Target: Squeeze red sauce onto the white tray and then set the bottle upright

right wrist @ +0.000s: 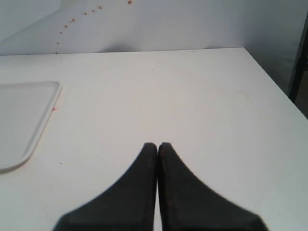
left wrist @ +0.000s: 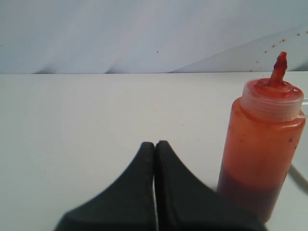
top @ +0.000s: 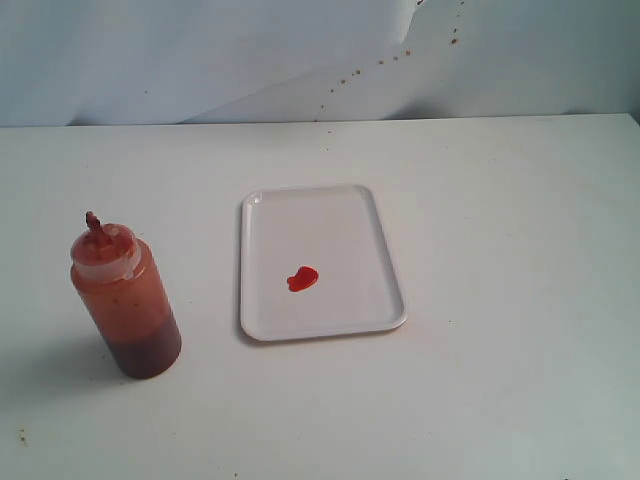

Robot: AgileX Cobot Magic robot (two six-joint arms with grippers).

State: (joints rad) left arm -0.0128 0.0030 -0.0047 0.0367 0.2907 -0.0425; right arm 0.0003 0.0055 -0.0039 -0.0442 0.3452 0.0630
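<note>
Left: bottle stands upright, well apart from tray. It is translucent plastic w/ orange-red content, darker at bottom, whitish cap, red pointed nozzle on top. Tray is flat, white, rect. w/ rounded corners, low rim, lies in the middle. Small glossy red sauce, approx. heart-shaped, sits on tray, nearer its front edge.

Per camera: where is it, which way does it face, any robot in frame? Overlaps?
Exterior: high above the table, angled down at the bottle, tray and sauce; no robot shows.
Left wrist: low behind the shut left hand, facing across the table; bottle stands nearby.
Right wrist: low behind the shut right hand, facing across the table; tray edge shows.
Shared: exterior and left wrist both see the bottle; exterior and right wrist the tray.
</note>
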